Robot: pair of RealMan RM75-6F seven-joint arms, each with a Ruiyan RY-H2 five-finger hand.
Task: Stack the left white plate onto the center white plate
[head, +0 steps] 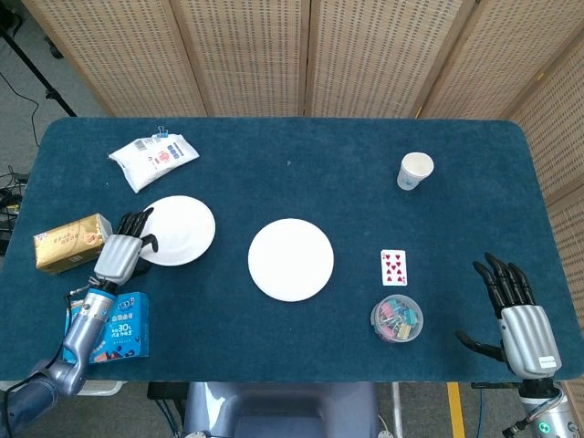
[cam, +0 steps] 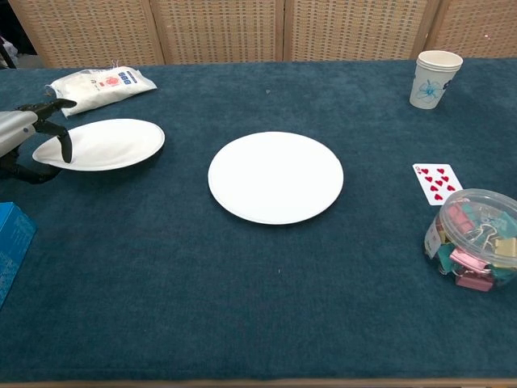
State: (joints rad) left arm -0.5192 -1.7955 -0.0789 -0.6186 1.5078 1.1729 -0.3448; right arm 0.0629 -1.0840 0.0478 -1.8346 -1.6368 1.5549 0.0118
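The left white plate is tilted, its left edge lifted off the blue cloth. My left hand pinches that left rim, thumb under the plate, finger on top. The center white plate lies flat in the middle of the table, well apart from the left one. My right hand hangs still above the table's front right corner with fingers spread and nothing in it; only the head view shows it.
A white packet lies behind the left plate. A tan box and a blue box flank my left arm. A paper cup, a playing card and a tub of clips sit on the right.
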